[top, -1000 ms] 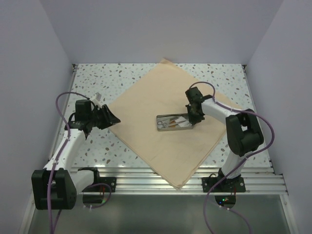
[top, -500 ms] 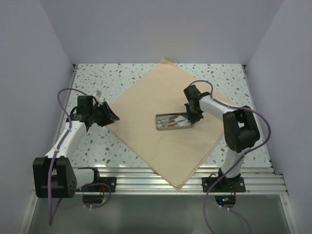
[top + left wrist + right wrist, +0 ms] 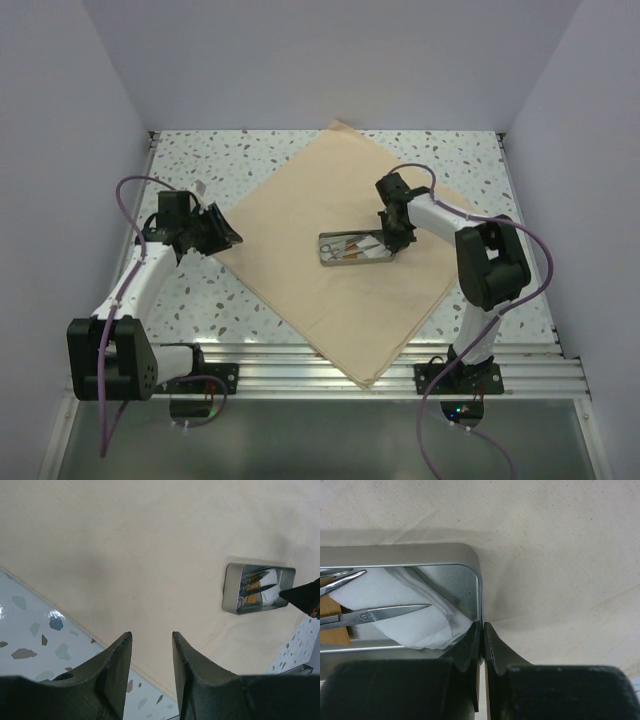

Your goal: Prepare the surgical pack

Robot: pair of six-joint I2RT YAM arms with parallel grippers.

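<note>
The surgical pack's tan cloth sheet [image 3: 330,215] lies flat as a diamond on the speckled table. A small steel tray [image 3: 355,250] with silver scissors and white gauze sits on it. My right gripper [image 3: 397,240] is shut on the tray's right end wall; in the right wrist view [image 3: 482,630] one finger is inside the tray [image 3: 420,555] and one outside. My left gripper [image 3: 232,238] is open and empty at the cloth's left corner. In the left wrist view [image 3: 151,640] it hovers over the cloth edge [image 3: 150,555], with the tray [image 3: 257,587] far off.
The speckled table [image 3: 190,170] is bare left of the cloth. A metal rail [image 3: 320,365] runs along the near edge; the cloth's near corner hangs over it. Walls close in the sides and back.
The right gripper has dragged the tray slightly left and up the cloth. The left gripper has shifted slightly toward the back along the cloth's left corner.
</note>
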